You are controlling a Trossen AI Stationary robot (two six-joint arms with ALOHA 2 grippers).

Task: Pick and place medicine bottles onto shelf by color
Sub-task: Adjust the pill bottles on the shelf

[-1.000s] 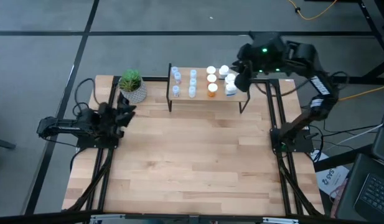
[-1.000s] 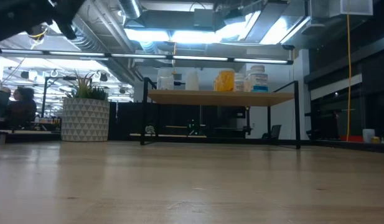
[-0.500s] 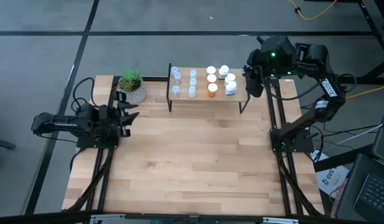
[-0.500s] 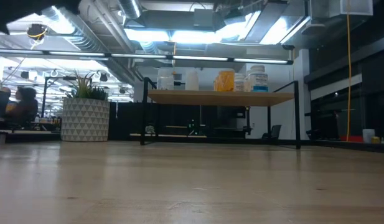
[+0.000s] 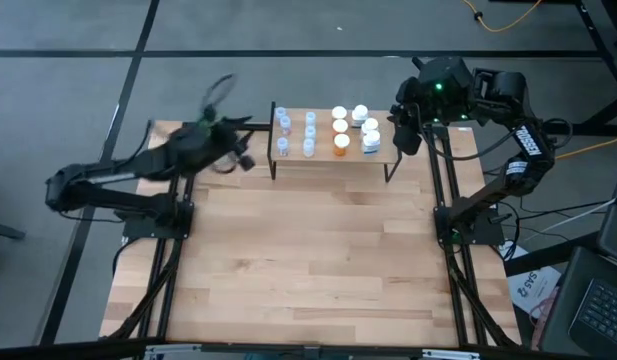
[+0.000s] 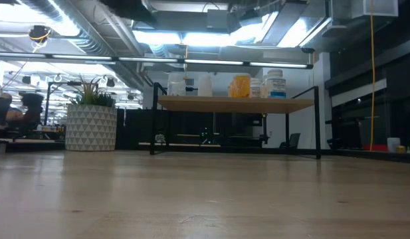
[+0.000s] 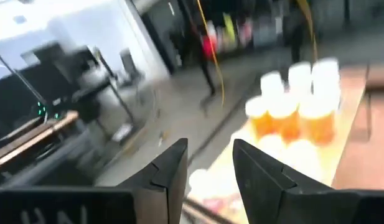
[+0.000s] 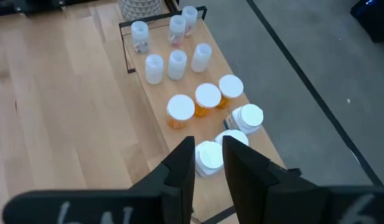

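Looking past bare tabletop [image 5: 308, 260]: shelf [image 5: 333, 158] at far edge, all medicine bottles [image 8: 195, 102] standing on it. Left gripper [image 5: 238, 155] just beside shelf's left end, fingers parted, empty. Right gripper [image 5: 408, 135] above shelf's right end, fingers narrowly parted, empty.
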